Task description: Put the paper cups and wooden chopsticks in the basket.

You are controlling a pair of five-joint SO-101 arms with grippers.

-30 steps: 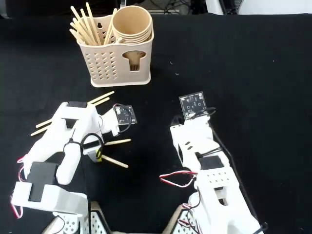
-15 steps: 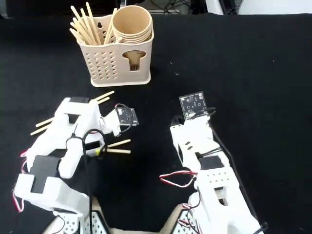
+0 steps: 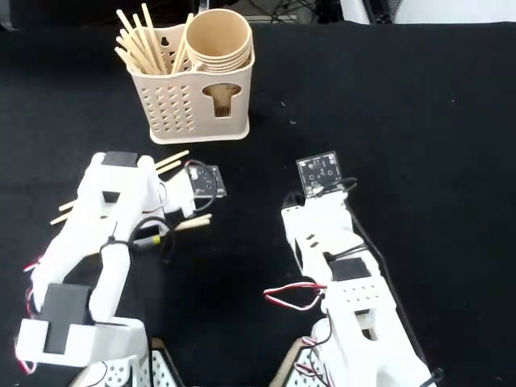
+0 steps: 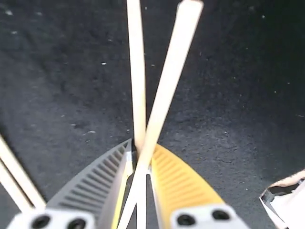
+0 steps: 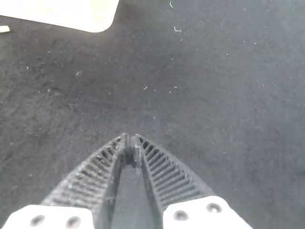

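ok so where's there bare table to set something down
The widest bare cloth lies right of the basket and the right arm. A narrower strip runs between the arms. Around the left gripper it is crowded: it grips two chopsticks, with loose chopsticks beside it.

cups (image 3: 218,39) stacked in basket (image 3: 181,109), two chopsticks (image 4: 164,95) crossed

You have the pale perforated plastic basket (image 3: 197,109) at the far left-centre of the black cloth worktop (image 3: 419,161). Its left compartment holds upright wooden chopsticks (image 3: 139,44), and its right compartment holds the stacked tan paper cups (image 3: 218,40). In front of the basket, your left tool (image 4: 140,150) is clamped on a crossed pair of chopsticks (image 4: 164,81). Loose chopsticks lie between that arm and the basket (image 3: 173,158), with more to the arm's left (image 3: 61,217). Your right tool (image 5: 129,143), tips together, sits over bare worktop, front-right of the basket.
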